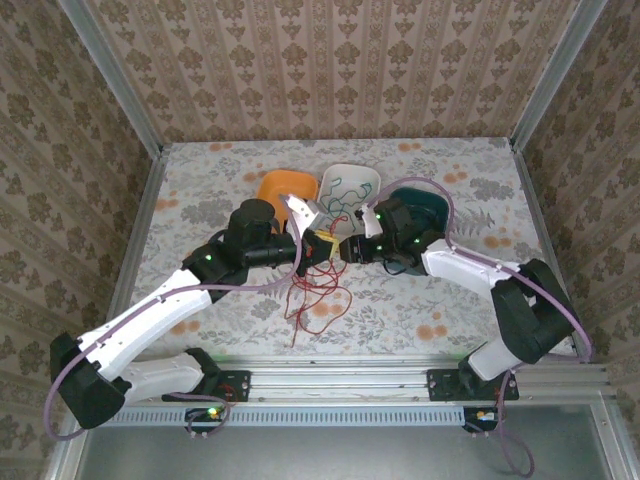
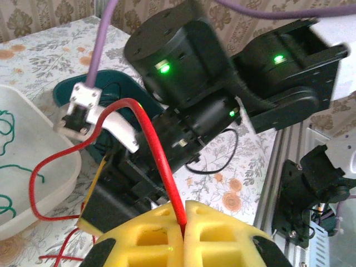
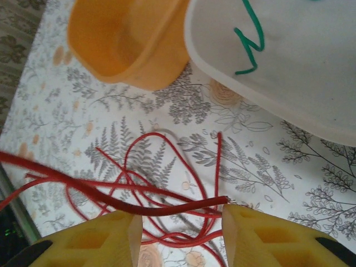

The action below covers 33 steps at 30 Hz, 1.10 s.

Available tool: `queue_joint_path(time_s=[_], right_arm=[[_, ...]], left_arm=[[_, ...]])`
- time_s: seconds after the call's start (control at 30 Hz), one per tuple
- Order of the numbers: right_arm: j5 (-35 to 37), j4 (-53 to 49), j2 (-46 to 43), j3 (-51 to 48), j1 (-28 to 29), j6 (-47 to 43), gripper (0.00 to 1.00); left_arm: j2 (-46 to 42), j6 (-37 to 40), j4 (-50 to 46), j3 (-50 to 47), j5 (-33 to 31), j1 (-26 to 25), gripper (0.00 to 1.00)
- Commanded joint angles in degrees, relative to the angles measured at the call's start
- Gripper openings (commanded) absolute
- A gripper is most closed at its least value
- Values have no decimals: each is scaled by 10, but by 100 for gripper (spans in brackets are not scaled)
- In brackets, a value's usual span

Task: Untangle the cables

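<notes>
Now, red cable (image 1: 312,295): a loose tangle of loops lying on the desk (image 1: 200,180) between the two arms. One strand rises from it to the left pincer, and a cut end lies at the right pincer.
Green cable (image 1: 345,195): curled inside the white bowl (image 1: 365,175), apart from the red tangle.
Left pincer (image 2: 183,233): yellow tips pressed together, with the red strand pinched between them. From the tips the strand arches up and over, then drops towards the desk.
Right pincer (image 3: 178,236): fingers partly apart. The cut end of the red cable lies across the gap at the tips and touches one finger, but it is not clamped.
Pincers together: not meeting; the left is well above the right, over the far edge of the tangle.
Left arm: runs from its base at the near left corner diagonally up to the middle of the desk, with the wrist turned to the right.
Right arm: elbow folded out at the near right, forearm reaching left, and the wrist low over the desk, facing the left pincer.
Orange bowl (image 1: 280,185): just left of the white bowl, beyond the left wrist.
Teal bowl (image 1: 425,200): right of the white bowl, partly behind the right wrist.
</notes>
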Motion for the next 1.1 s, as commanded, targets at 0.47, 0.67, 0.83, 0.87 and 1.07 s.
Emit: queue_joint_path(time_s=[0.47, 0.67, 0.83, 0.87, 1.07], right_arm=[[108, 28, 26, -5, 4, 57, 41], [89, 44, 16, -14, 4, 56, 36], [119, 56, -40, -40, 1, 59, 39], [129, 60, -55, -47, 1, 60, 39], [226, 38, -155, -83, 1, 62, 41]], left_arm=[[-103, -4, 69, 10, 27, -5, 0], [-120, -1, 75, 9, 23, -4, 0], [-131, 37, 59, 26, -74, -6, 0], [-135, 49, 60, 27, -121, -8, 0], [-152, 111, 140, 10, -275, -8, 0]])
